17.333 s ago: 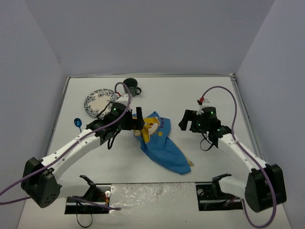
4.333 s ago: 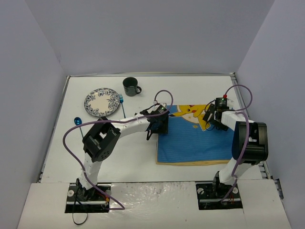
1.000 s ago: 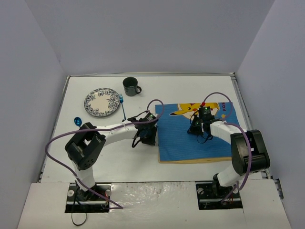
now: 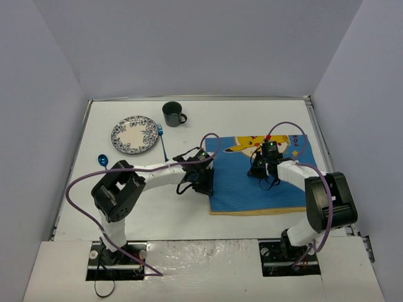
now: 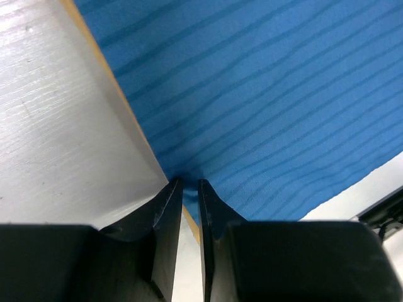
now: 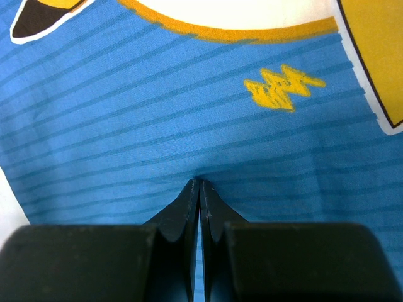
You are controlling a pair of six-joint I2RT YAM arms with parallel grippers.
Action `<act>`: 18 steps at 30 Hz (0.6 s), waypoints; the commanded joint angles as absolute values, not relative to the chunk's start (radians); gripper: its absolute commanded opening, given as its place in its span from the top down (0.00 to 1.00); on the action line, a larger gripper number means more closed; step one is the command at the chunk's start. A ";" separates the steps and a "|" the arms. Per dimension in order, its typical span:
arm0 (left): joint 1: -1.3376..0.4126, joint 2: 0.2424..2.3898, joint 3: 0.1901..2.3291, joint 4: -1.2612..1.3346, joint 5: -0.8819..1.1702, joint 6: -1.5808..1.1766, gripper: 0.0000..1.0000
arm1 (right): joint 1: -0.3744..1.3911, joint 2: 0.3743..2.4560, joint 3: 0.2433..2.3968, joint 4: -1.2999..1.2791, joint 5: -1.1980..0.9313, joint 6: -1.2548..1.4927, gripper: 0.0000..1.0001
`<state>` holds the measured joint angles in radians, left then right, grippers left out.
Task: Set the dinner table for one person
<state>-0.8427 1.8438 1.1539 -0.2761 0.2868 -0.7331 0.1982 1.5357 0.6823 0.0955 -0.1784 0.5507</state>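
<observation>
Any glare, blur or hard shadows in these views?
Top external: even light, soft shadows, slight sheen on the near white strip. Left wrist: mat sharp, left gripper dark, slightly soft. Right wrist: weave sharp, right gripper body blurred.

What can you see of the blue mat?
The mat is a rectangular blue cloth with thin darker stripes and an orange hem along its left and near edges. A yellow cartoon figure and a small lightning mark are printed at its far side. It lies spread flat on the right half of the table. The left hand is at its left hem. The right hand, shut, touches the cloth near the lightning mark, where it puckers slightly.
</observation>
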 commanded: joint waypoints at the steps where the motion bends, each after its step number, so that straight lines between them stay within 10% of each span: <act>1: -0.820 1.845 1.145 -0.317 0.272 -0.760 0.87 | 0.206 1.522 0.653 0.008 -0.096 0.537 1.00; 18: -0.818 1.738 1.249 -0.382 0.246 -0.771 0.53 | 0.210 1.434 0.772 -0.088 -0.075 0.477 0.86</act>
